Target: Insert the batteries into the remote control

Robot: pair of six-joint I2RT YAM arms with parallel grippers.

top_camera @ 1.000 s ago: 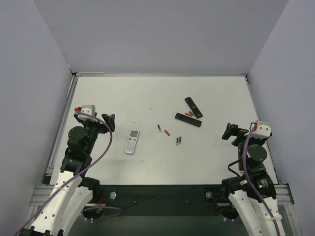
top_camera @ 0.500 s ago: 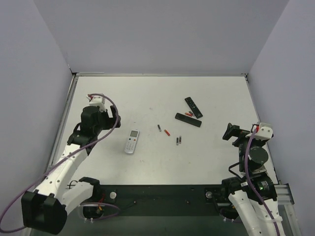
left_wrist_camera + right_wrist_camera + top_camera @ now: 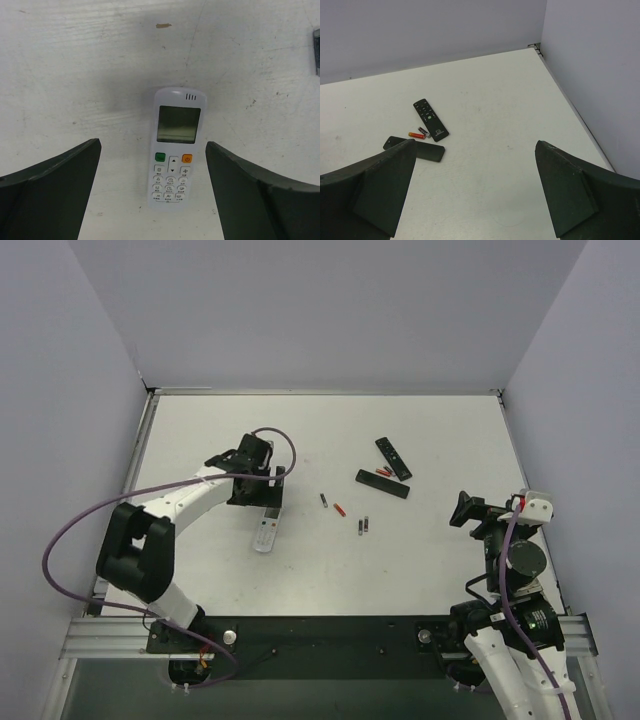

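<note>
Plain white table (image 3: 420,560), pale grey walls all round, nothing fancy. My left pincer (image 3: 152,147) hangs right over the white remote (image 3: 175,160), spread wide and holding nothing, with one finger on either side of it in the wrist view. The remote lies face up, screen toward the top of the frame and buttons toward the bottom (so the battery bay is presumably underneath, I can't see it). It sits right of centre between my fingers, so I reckon I should shift right before dropping, or that finger lands on the casing. Then go down level, close across the narrow sides near the button half, and squeeze gently, since smooth plastic on a smooth table likes to skate.

The batteries (image 3: 340,509) lie loose at mid-frame in the top view, red and dark grey, apart from the remote on its right. A couple more sit by the black remote (image 3: 393,457) and a black flat piece (image 3: 383,484) further up right. My right pincer (image 3: 476,145) is wide open too and empty, parked at the lower right.
</note>
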